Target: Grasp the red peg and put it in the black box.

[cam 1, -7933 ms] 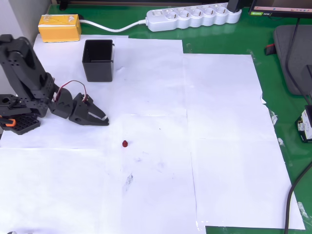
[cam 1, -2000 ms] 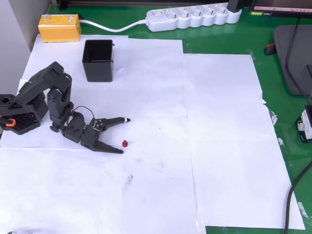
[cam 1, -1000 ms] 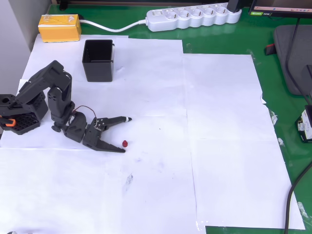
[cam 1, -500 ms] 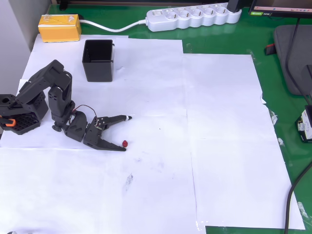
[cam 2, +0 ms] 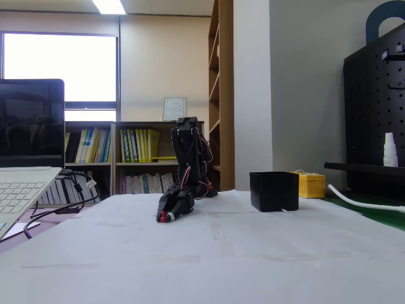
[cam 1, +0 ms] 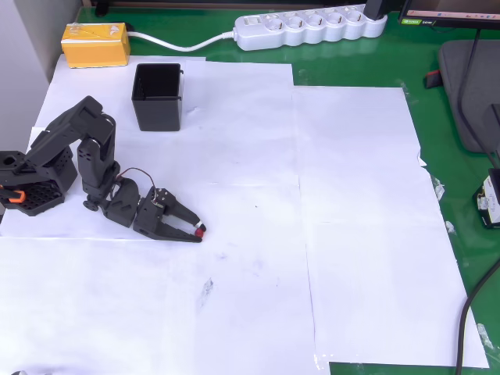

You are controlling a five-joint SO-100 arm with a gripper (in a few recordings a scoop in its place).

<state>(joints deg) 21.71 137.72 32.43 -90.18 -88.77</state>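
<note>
In the overhead view the black arm (cam 1: 82,160) is reaching down and to the right from its base at the left edge of the white paper (cam 1: 351,234), and its gripper (cam 1: 197,230) is lying low on the sheet with the fingers drawn together around the peg (cam 1: 201,230). The peg is showing as a small red spot right at the fingertips, pinched between them and sitting at or just above the paper; whether it is lifted clear I cannot tell. The box (cam 1: 157,96) is standing upright on the paper well up and left of the gripper, its open top facing the camera, apart from the arm. Beyond it, a yellow box (cam 1: 95,44) is resting on the green mat (cam 1: 461,164) near the top left corner, and a white power strip (cam 1: 309,27) is stretching along the top edge. In the fixed view the gripper (cam 2: 164,217) is pressing down toward the table with a red dot, the peg (cam 2: 163,217), visible at its tip, while the box (cam 2: 274,190) is sitting to the right with the yellow box (cam 2: 311,185) just behind it.
</note>
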